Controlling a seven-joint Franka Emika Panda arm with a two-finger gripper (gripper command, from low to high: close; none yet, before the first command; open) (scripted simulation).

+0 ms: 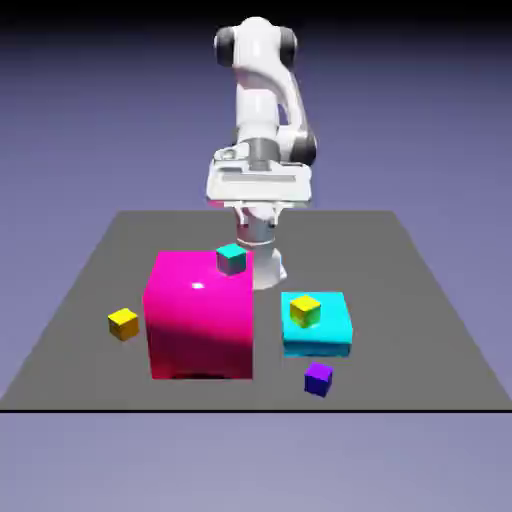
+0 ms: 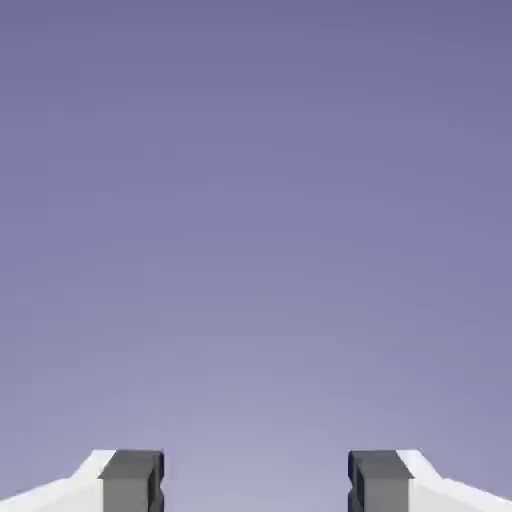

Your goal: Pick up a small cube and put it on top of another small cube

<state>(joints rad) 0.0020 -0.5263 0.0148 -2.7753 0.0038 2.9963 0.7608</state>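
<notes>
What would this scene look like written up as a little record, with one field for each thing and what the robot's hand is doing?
hand: open, holding nothing, only backdrop ahead of it
purple cube: on the table, near the front edge, untouched
yellow cube on table: alone, to the exterior view's left of the magenta block
yellow cube on slab: sits on the flat cyan slab
teal cube: on the magenta block's top, at its back corner
stacking: not yet started
</notes>
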